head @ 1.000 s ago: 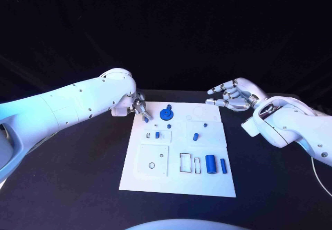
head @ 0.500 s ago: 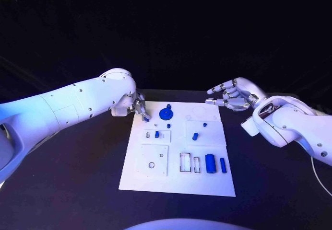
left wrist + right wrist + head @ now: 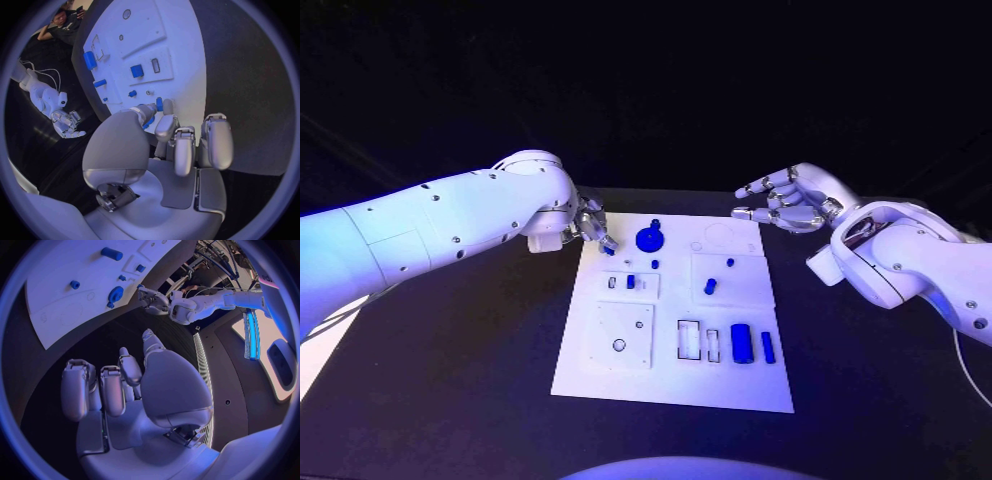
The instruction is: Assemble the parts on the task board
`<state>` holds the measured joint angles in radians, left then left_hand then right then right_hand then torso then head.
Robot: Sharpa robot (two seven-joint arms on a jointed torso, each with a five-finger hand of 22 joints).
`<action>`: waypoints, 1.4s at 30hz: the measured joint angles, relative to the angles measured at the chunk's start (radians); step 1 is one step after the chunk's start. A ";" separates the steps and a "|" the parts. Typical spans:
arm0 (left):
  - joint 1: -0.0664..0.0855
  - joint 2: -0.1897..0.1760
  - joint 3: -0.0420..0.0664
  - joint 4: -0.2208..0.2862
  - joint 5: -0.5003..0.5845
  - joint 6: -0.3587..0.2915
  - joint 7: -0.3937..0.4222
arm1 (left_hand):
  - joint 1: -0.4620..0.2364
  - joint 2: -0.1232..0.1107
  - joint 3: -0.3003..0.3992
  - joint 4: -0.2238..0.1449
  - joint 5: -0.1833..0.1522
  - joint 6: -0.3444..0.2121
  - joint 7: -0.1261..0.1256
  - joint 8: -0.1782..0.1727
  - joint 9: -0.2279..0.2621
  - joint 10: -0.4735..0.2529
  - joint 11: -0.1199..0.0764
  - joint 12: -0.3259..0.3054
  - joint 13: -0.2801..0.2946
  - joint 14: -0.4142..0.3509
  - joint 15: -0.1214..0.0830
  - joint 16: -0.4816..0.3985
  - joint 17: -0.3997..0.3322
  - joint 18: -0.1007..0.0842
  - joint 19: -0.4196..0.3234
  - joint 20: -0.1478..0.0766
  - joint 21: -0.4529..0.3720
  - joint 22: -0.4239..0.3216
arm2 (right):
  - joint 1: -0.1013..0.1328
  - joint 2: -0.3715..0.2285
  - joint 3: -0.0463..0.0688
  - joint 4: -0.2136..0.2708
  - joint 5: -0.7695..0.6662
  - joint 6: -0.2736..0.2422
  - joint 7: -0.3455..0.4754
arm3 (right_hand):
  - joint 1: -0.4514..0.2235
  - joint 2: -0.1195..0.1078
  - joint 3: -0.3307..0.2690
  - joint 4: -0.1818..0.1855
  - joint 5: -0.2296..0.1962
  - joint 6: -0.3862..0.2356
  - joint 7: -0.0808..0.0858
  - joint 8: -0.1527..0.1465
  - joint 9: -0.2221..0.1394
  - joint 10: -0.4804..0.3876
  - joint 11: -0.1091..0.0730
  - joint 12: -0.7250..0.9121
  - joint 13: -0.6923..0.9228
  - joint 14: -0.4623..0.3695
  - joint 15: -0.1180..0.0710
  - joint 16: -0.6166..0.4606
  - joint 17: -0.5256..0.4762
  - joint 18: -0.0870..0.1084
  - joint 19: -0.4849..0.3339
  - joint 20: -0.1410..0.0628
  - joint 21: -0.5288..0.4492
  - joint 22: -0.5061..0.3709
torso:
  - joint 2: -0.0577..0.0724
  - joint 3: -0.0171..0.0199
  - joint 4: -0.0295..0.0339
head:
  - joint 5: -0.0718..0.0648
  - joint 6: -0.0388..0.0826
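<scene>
The black table (image 3: 444,400) fills a dark room, and the white task board (image 3: 668,375) lies in its middle. The left hand (image 3: 589,228) sits at the board's 11 o'clock corner, pinching a small blue part (image 3: 159,104) in its fingertips. The right hand (image 3: 788,203) waits at 1 o'clock, fingers spread wide, holding nothing. The part looks tiny and only lightly held, so I think it could slip, or tip over beside the round blue part (image 3: 648,239).
</scene>
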<state>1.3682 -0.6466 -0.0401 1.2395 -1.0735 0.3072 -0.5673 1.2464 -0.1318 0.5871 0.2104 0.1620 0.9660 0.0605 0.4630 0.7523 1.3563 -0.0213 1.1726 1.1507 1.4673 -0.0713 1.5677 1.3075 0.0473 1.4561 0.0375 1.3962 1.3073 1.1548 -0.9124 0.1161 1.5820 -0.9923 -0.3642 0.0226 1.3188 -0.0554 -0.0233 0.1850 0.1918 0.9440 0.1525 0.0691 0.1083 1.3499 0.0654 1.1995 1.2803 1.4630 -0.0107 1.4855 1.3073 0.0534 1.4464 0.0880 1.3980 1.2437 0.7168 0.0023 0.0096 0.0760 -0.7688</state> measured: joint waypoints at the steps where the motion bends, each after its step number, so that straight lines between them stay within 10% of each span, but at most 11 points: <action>1: 0.000 -0.012 0.000 0.020 0.001 -0.014 0.002 | -0.001 -0.001 0.003 -0.003 0.000 0.000 0.000 0.001 0.000 0.000 0.000 0.000 -0.002 0.000 0.000 0.000 0.000 0.000 0.000 0.000 0.000 0.000 | 0.000 0.000 0.000 0.000 0.000 0.000 0.000 | 0.000 0.000 0.000 0.000 0.000 0.000 0.000 0.000 0.000 0.000 0.000 0.000 0.000 0.000 0.000 0.000 0.000 0.000 0.000 0.000 0.000 0.000 | -0.001 0.0004 0.0010 | 0.000 -0.001; 7: -0.010 -0.072 -0.002 0.123 0.004 -0.099 0.010 | -0.010 -0.010 0.015 -0.009 0.006 0.001 0.000 0.004 0.005 0.000 0.000 0.000 -0.007 0.000 0.000 0.000 0.000 0.000 0.004 -0.004 0.000 0.000 | 0.000 -0.002 0.000 -0.002 0.000 0.002 -0.001 | 0.000 0.000 0.000 0.000 0.000 0.000 0.000 0.000 0.000 0.000 0.000 0.000 0.000 0.000 0.000 0.000 0.000 0.000 0.000 0.000 0.000 0.000 | -0.005 0.0015 0.0087 | -0.001 -0.008; 17: -0.069 -0.121 -0.010 0.227 -0.038 -0.210 0.034 | -0.016 -0.016 0.020 -0.015 0.008 0.008 -0.003 0.005 0.005 0.006 -0.002 0.000 -0.004 0.000 0.000 0.000 0.000 0.000 0.004 -0.004 0.010 0.000 | 0.000 -0.001 -0.001 -0.006 0.000 0.004 -0.002 | 0.000 0.000 0.000 0.000 0.000 0.000 0.000 0.000 0.000 0.000 0.000 0.000 0.000 0.000 0.000 0.000 0.001 0.000 0.000 0.000 0.000 0.000 | -0.010 -0.0006 0.0190 | -0.004 -0.020; 42: -0.098 -0.119 -0.012 0.222 -0.113 -0.194 0.047 | -0.029 -0.029 0.034 -0.029 0.005 0.015 -0.004 0.007 0.003 0.013 -0.002 0.000 0.000 0.000 0.000 0.000 0.000 0.000 0.004 -0.003 0.012 0.000 | 0.000 0.001 -0.001 -0.008 0.001 0.004 -0.002 | 0.000 0.000 0.000 0.000 0.000 0.000 0.000 0.000 0.000 0.000 0.000 0.000 0.000 0.000 0.000 0.000 0.001 0.000 0.000 0.000 0.000 0.000 | -0.009 -0.0012 0.0188 | 0.000 -0.038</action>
<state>1.2699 -0.7658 -0.0519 1.4614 -1.1864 0.1136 -0.5202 1.2175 -0.1608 0.6215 0.1813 0.1673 0.9809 0.0567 0.4699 0.7558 1.3688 -0.0233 1.1726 1.1504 1.4673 -0.0713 1.5677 1.3073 0.0472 1.4596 0.0340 1.4086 1.3073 1.1544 -0.9111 0.1151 1.5741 -0.9917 -0.3601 0.0202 1.3188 -0.0554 -0.0232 0.1849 0.1918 0.9440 0.1525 0.0691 0.1083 1.3499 0.0655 1.1995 1.2803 1.4630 -0.0107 1.4855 1.3078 0.0534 1.4464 0.0880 1.3980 1.2437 0.7075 0.0012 0.0284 0.0760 -0.8064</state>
